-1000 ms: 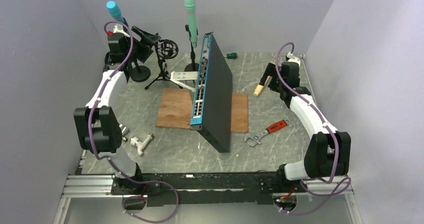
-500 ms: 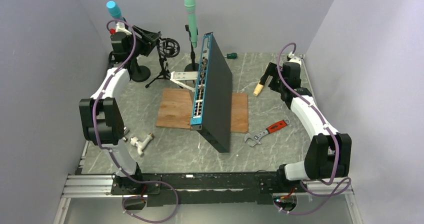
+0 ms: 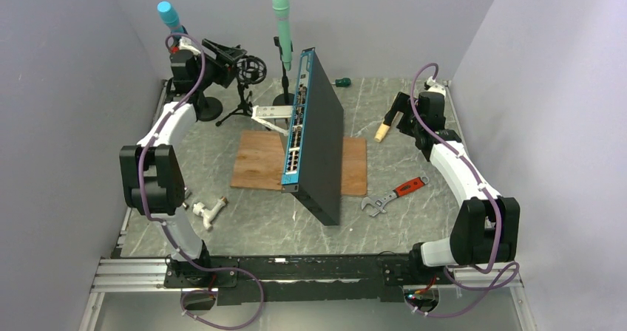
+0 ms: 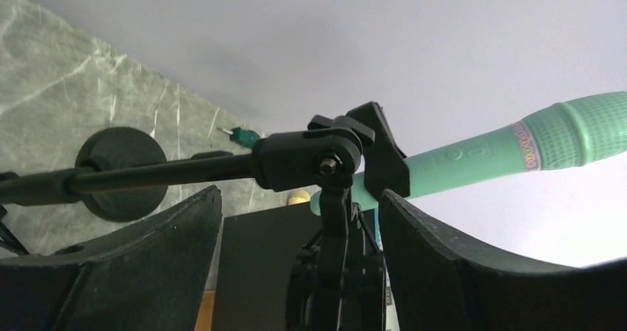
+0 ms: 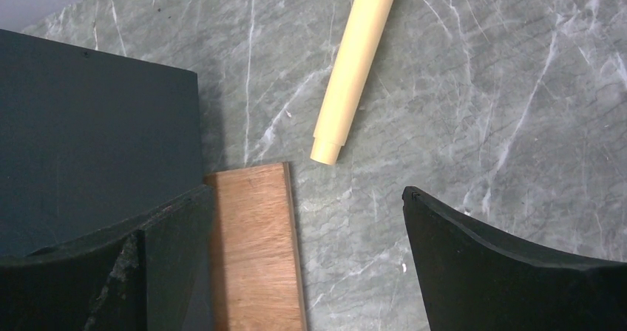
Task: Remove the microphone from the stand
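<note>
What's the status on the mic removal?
Both jaws open, holding nothing. Left gripper faces the green microphone, short of it; right gripper hangs over the table. Microphone clipped in its stand. Ring-topped tripod close beside left gripper.

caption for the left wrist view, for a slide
Left gripper, jaws apart, faces the stand clip that holds the green microphone.
</note>
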